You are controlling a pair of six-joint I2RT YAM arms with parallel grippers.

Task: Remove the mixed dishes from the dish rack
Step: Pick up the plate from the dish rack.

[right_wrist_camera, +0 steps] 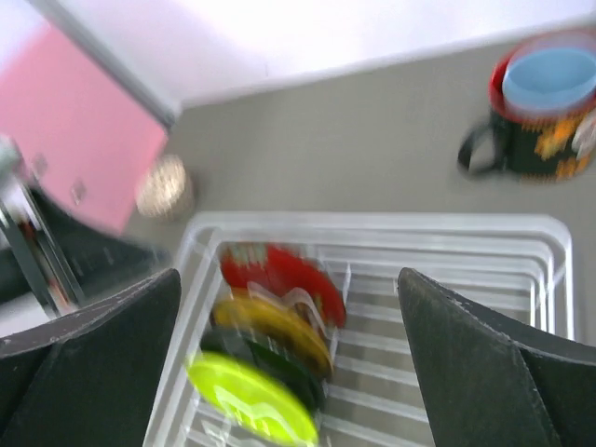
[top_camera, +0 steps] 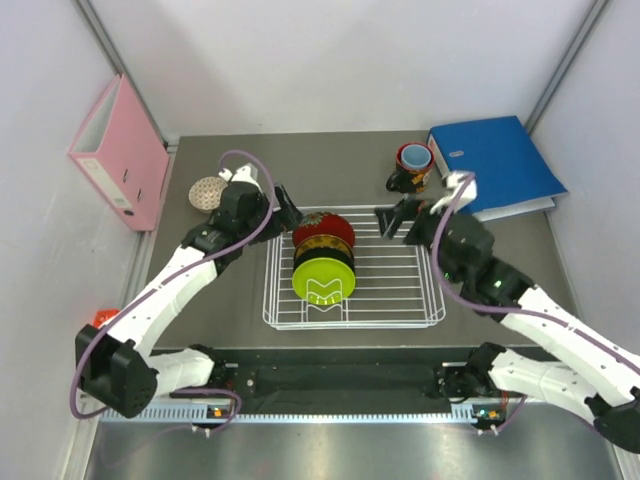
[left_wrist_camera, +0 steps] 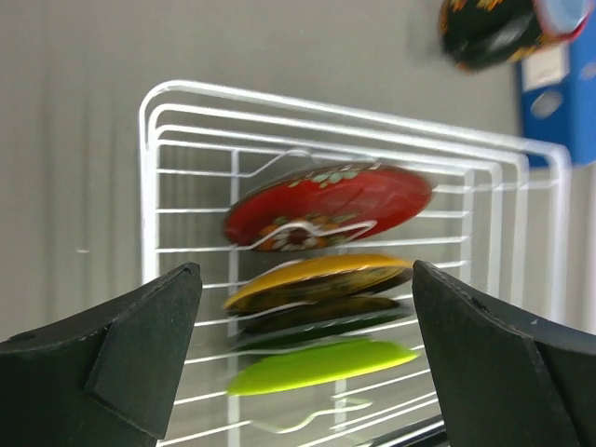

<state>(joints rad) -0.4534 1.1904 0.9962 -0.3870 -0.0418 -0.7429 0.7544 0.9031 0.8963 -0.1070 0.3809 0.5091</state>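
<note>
The white wire dish rack [top_camera: 400, 290] sits mid-table. Standing on edge in its left part are a red gold-patterned bowl [top_camera: 323, 230], a yellow-and-black plate [top_camera: 322, 256] and a lime-green bowl [top_camera: 322, 283]. My left gripper [top_camera: 286, 209] hovers open at the rack's far-left corner, empty; its view shows the red bowl [left_wrist_camera: 326, 205], plate [left_wrist_camera: 317, 279] and green bowl [left_wrist_camera: 321, 365] between the jaws. My right gripper [top_camera: 395, 222] is open and empty over the rack's far edge. The dark mug [top_camera: 413, 166] stands on the table behind the rack. A small beige bowl [top_camera: 208, 190] rests at the far left.
A pink binder [top_camera: 118, 152] stands at the far left beside the beige bowl. A blue binder [top_camera: 495, 165] lies at the far right, right next to the mug. The rack's right half [right_wrist_camera: 447, 307] holds no dishes.
</note>
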